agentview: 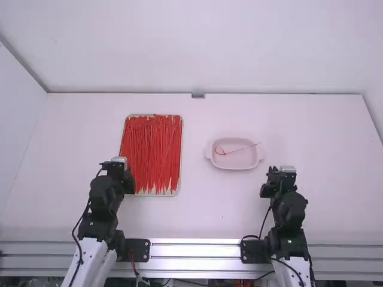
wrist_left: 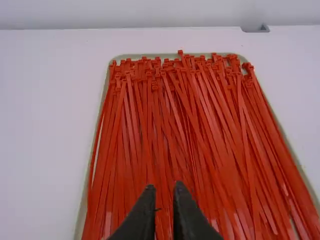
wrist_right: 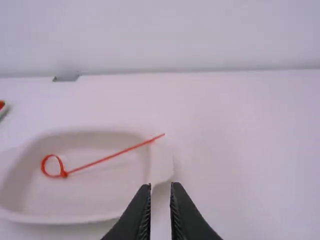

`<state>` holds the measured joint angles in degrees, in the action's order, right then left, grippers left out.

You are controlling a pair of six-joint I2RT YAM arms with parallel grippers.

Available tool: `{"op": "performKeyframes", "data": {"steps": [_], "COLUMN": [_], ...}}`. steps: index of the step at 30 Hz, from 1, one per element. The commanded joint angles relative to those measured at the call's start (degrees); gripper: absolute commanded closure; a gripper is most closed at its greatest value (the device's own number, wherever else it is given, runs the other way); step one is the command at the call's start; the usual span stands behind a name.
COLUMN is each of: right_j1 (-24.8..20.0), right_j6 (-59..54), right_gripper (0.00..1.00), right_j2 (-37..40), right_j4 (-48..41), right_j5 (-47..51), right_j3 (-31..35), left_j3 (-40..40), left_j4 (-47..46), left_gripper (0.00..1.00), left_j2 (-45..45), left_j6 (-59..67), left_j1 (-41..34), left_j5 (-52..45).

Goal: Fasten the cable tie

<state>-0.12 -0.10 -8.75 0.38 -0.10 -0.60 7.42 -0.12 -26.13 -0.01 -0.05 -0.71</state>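
A tray (agentview: pixel 178 128) left of the table's middle holds a thick pile of straight red cable ties (agentview: pixel 151 153) (wrist_left: pixel 190 145). To its right, a white dish (agentview: pixel 251 162) (wrist_right: pixel 30 205) holds one red cable tie (agentview: pixel 230 149) (wrist_right: pixel 95 161) fastened into a small loop, its tail lying over the rim. My left gripper (agentview: pixel 118 168) (wrist_left: pixel 162 192) hovers at the tray's near left corner, fingers nearly together with nothing between them. My right gripper (agentview: pixel 276 178) (wrist_right: pixel 159 189) sits just short of the dish's near right side, also shut and empty.
A small grey bracket (agentview: pixel 198 94) sits at the table's far edge. Bare white table lies around the tray and dish, with walls on the left and back.
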Motion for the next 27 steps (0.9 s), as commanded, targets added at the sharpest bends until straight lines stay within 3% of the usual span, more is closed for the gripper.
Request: {"op": "performKeyframes", "data": {"steps": [1,5,9,27], "right_j1": [0.12,0.12,0.12,0.12], "right_j6": [0.10,0.10,0.10,0.10], "right_gripper": [0.92,0.97,1.00,1.00], "right_j2": [2.03,4.88,7.19,8.75], "right_j4": [-0.38,-0.38,-0.38,-0.38], "right_j5": [0.10,0.10,0.10,0.10], "right_j3": [0.60,0.60,0.60,0.60], "left_j3": [-2.58,-6.56,-7.42,-7.42], "left_j4": [0.12,0.12,0.12,0.12], "left_gripper": [0.93,1.00,1.00,1.00], "left_j2": [2.55,6.54,9.97,22.99], "left_j6": [0.01,0.01,0.01,0.01], "left_j1": [0.05,0.05,0.05,0.05], "left_j5": [0.71,0.71,0.71,0.71]}}
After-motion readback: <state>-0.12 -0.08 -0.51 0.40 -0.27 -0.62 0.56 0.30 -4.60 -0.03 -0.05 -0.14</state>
